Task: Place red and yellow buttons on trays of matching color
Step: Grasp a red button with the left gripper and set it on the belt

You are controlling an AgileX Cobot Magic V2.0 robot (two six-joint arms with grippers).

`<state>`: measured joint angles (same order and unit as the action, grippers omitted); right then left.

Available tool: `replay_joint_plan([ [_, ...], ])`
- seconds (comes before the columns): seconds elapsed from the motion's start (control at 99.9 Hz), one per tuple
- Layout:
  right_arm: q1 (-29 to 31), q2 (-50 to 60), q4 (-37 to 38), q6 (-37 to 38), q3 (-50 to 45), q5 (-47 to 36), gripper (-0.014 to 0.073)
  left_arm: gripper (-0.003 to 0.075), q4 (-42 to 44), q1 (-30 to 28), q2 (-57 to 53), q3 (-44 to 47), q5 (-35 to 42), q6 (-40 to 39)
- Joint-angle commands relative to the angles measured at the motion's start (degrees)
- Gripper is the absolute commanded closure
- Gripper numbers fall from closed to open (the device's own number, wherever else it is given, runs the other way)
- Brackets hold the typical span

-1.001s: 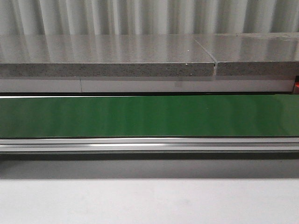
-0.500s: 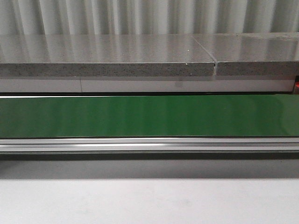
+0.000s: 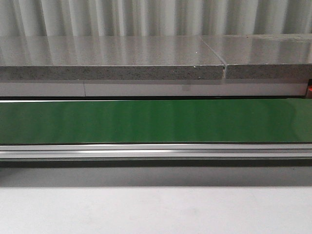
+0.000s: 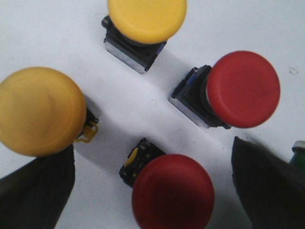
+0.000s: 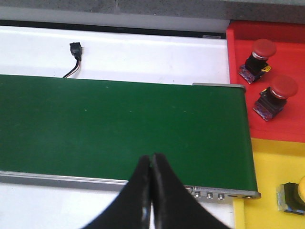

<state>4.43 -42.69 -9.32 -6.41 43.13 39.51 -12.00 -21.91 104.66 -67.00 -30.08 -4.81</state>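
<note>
Left gripper (image 4: 152,191): fingers spread wide, one dark pad (image 4: 35,191) on each flank of the wrist view, nothing between them in its grasp; it hangs right over a cluster of buttons on a white surface (image 4: 52,43).
Nearest red button (image 4: 172,191): lying between the open fingers, touched by neither, black base pointing away.
Second red button (image 4: 244,89): just beyond it, tipped on its side, silver-and-black base showing.
Yellow button by the finger (image 4: 40,117): big cap right beside the one pad, a yellow clip at its base.
Other yellow button (image 4: 147,19): farthest from the fingers, cap cut off by the frame edge.
Right gripper (image 5: 151,191): fingers pressed together, tips meeting, holding nothing; it hovers above the near edge of the green conveyor belt (image 5: 119,124).
Red tray (image 5: 286,129): just past the belt's end, two red buttons on it, one (image 5: 259,55) and another (image 5: 279,95).
Yellow tray (image 5: 267,191): adjoining the red one, with one yellow button (image 5: 295,193) half out of frame.
Front view: only the bare belt (image 3: 156,121) and a grey counter (image 3: 112,58) behind it; neither arm shows here.
</note>
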Motion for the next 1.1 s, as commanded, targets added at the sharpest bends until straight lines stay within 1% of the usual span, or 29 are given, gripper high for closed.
replay_joint_plan([
  [0.0, 0.0, 0.3, -0.4, -0.5, 1.4, -3.1, 0.0661, 0.0081, -0.9, -0.1, -1.5, -2.3, 1.5, -0.4],
  [0.15, 0.0, 0.3, -0.4, -0.5, 1.4, -3.1, 0.0661, 0.0088, -0.9, -0.1, -1.1, -2.4, 1.4, -0.4],
  [0.22, 0.0, 0.3, -0.4, -0.5, 1.4, -3.1, 0.0661, 0.014, -0.9, -0.1, -1.1, -2.4, 1.3, -0.4],
  [0.29, 0.0, 0.3, -0.4, -0.5, 1.4, -3.1, 0.0661, 0.0235, -0.9, -0.1, -1.1, -2.4, 1.0, -0.4],
  [0.48, 0.0, 0.3, -0.4, -0.5, 1.4, -3.1, 0.0661, 0.0571, -0.9, -0.1, -1.1, -4.1, -2.2, -0.4],
  [0.55, 0.0, 0.3, -0.4, -0.5, 1.4, -3.1, 0.0661, 0.0671, -0.9, -0.1, -1.3, -5.2, -3.7, -0.4],
  [0.611, 0.0, 0.3, -0.4, -0.5, 1.4, -3.1, 0.0661, 0.0737, -0.9, 0.1, -2.2, -5.6, -4.3, -0.2],
  [0.921, 0.0, 0.3, -0.4, -0.5, 1.4, -3.1, 0.0661, 0.074, -0.7, 2.7, -13.0, -5.5, -6.1, 3.8],
  [1.091, 0.0, 0.3, -0.4, -0.5, 1.4, -3.1, 0.0661, 0.074, -0.7, 4.4, -18.7, -5.3, -9.2, 5.9],
])
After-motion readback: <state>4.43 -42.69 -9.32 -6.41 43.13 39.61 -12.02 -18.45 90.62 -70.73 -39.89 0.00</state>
